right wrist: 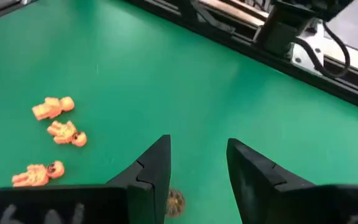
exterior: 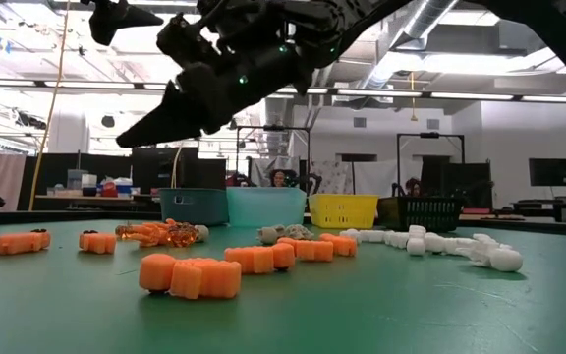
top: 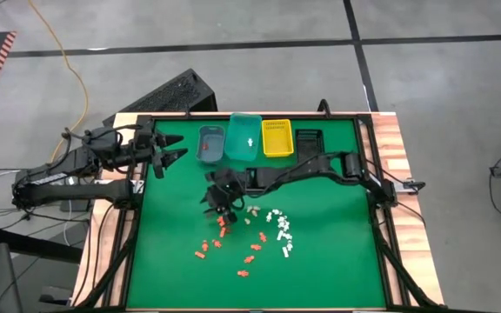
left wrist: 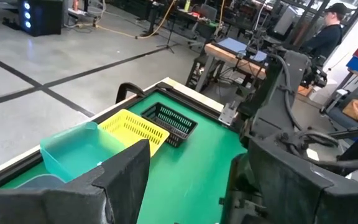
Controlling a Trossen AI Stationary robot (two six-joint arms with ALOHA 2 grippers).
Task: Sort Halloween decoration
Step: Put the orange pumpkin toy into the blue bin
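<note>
A: Any writing or labels legible?

B: None readable on the bins, arms or pieces.

A: Location of the Halloween decoration?

B: Scattered loose on the green table, toward the near half. Orange pieces to the left of the spread, white pieces to the right, a few tan pieces between. One orange piece visible inside the blue-grey bin; one white piece inside the teal bin. Yellow bin and black bin in the same row at the far edge.

A: Right gripper?

B: Over the table's middle, just beyond the orange cluster, raised off the surface per low view. Fingers parted, nothing gripped between them. In right wrist view, a small tan-orange piece lies on the felt below the gap, close to one finger, partly hidden. Three orange figures lying flat well off to one side of the fingers, not touching them.

A: Left gripper?

B: Parked at the table's left far corner, beside the blue-grey bin. Fingers spread wide, empty.
</note>
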